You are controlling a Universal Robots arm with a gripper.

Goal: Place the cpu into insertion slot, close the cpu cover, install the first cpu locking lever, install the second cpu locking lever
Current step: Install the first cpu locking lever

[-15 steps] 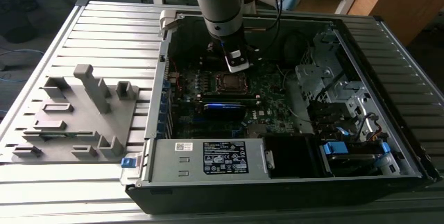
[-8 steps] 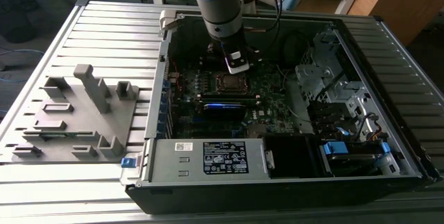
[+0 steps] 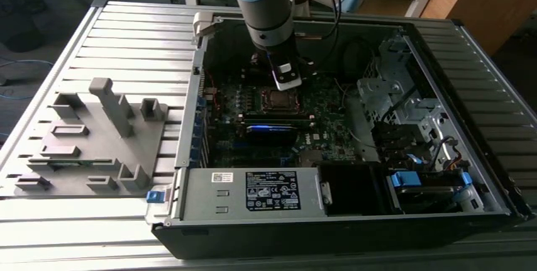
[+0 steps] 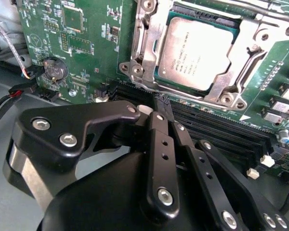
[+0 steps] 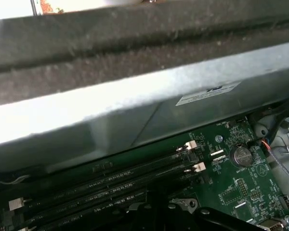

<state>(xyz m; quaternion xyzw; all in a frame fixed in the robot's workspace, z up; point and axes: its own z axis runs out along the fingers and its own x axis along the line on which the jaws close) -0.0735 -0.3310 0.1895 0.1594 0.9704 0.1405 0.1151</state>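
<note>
- Exterior view: the gripper (image 3: 288,83) hung just above the insertion slot (image 3: 280,99) in the open computer case (image 3: 336,236).
- Second wrist view: the cpu (image 4: 198,48) sat in the insertion slot, the cpu cover (image 4: 148,42) framing it; the gripper's fingers (image 4: 160,134) were pressed together, empty, beside that slot.
- First wrist view: memory slots (image 5: 111,178) and a coin battery (image 5: 240,155) showed.

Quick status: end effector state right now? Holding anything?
Sole end effector: closed, fingers together, holding nothing. The cpu sits on the board, apart from it.
</note>
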